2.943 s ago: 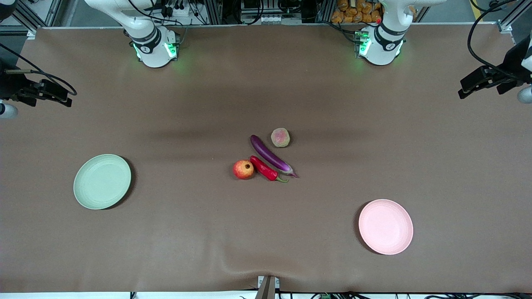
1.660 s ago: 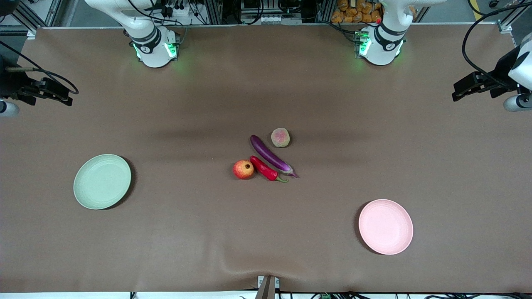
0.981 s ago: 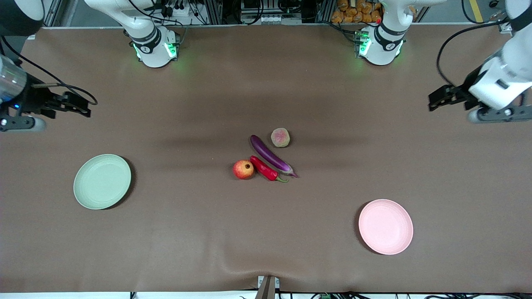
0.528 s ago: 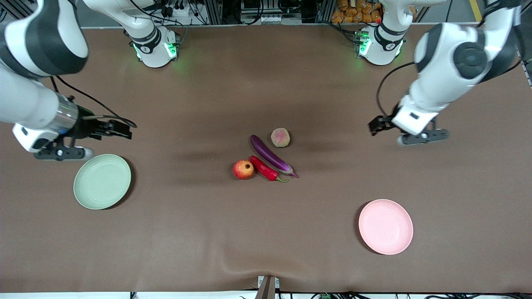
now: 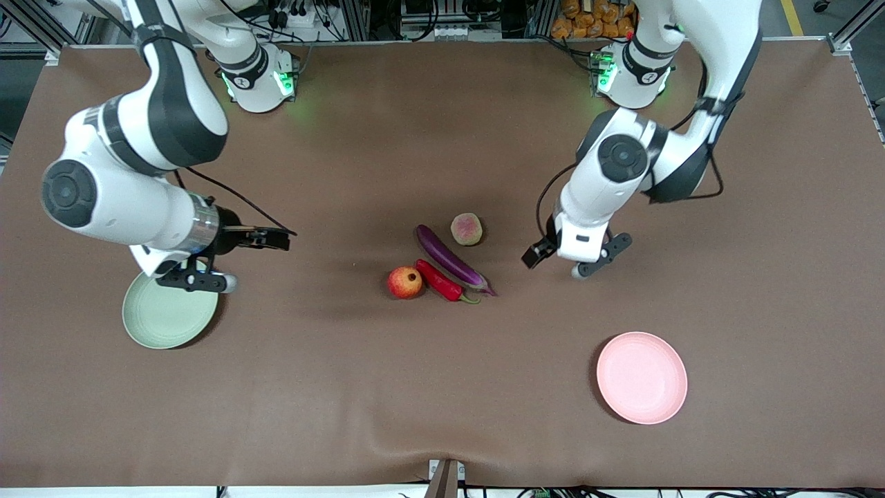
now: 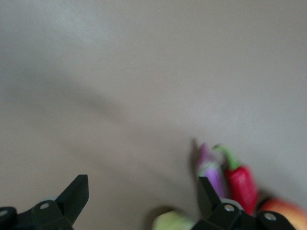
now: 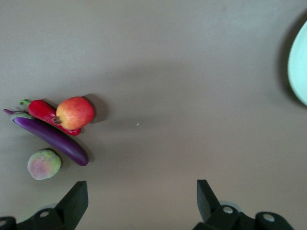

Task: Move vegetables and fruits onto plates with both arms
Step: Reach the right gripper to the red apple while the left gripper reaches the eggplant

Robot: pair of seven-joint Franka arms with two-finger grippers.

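Left end effector (image 5: 531, 257) wide, over bench (image 5: 442, 387) near eggplant (image 5: 451, 259). Right end effector (image 5: 275, 239) wide, beside green plate (image 5: 162, 321).

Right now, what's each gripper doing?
Left gripper: open, empty, over bare table beside the eggplant.
Right gripper: open, empty, over bare table.

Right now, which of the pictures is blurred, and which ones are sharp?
Left wrist view: smeared, the eggplant and the chili pepper soft-edged. Right wrist view: sharp, the pomegranate crisp. Front view: sharp, with soft shadows on the table.
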